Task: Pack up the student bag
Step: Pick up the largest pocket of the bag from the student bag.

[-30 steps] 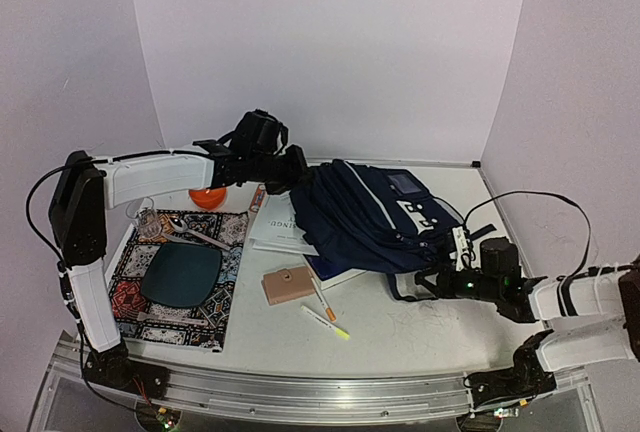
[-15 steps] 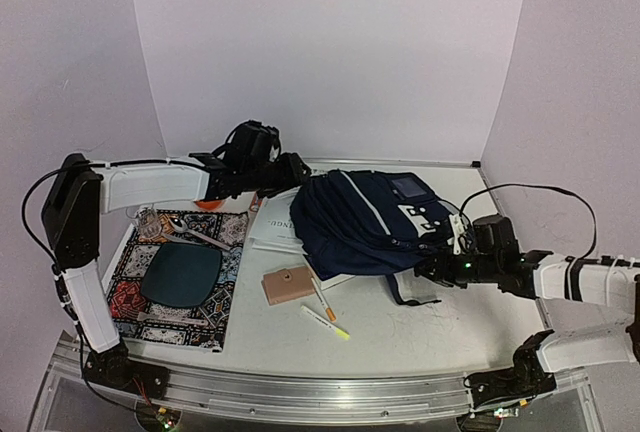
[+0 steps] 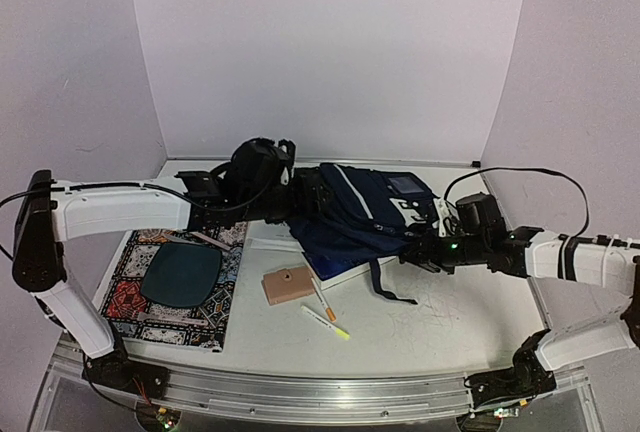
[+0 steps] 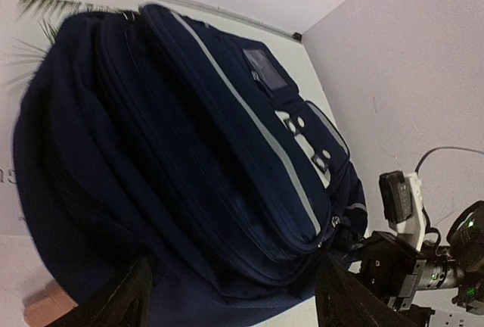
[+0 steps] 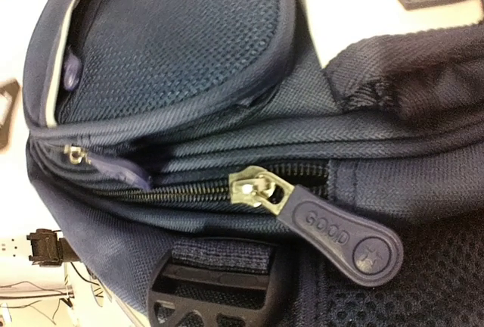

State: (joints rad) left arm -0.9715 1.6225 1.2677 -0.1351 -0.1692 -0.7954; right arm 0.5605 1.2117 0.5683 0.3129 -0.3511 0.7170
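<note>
Left wrist: bag (image 4: 189, 168) before left end effector (image 4: 233, 278)

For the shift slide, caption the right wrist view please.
Right wrist close-up: zipper of the navy student bag, silver slider and rubber pull tab embossed GOOD, black buckle below.

Two robot arms, the left arm (image 3: 110, 207) and the right arm (image 3: 585, 257), are standing bolted to an aluminium rail (image 3: 300, 387) at the edge of a white table (image 3: 440, 322) in a robotics lab, with plain white panels (image 3: 330, 52) enclosing the whole bench.
</note>
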